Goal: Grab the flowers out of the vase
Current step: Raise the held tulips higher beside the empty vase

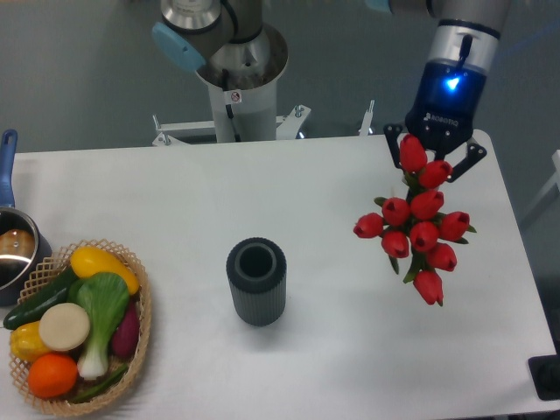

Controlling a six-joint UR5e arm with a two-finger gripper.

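Black housing on my gripper (435, 162) carries white lettering that looks like ROBOTIQ, too small to be sure, and a blue light glows on the wrist above it. My fingers are closed in on the top of the flowers (420, 229), gripping the bunch at its upper end, so the red tulip buds hang straight down below my fingertips. About ten buds, tight and glossy, with short green leaves poking out between them; the lowest bud dangles furthest from me. The bunch is up in the air, clear of the white table (332, 350) beneath.

Off to my lower left, well apart from the bunch, stands the vase (256, 282): dark grey, ribbed sides, upright, its round mouth showing dark and hollow. Between it and the hanging buds lies bare tabletop. The table's far edge runs right behind my fingers, and its right edge is near the bunch. Far beyond the vase, a wicker basket (138, 346) of vegetables sits by the other end, with a blue-handled pot (13, 249) behind it.
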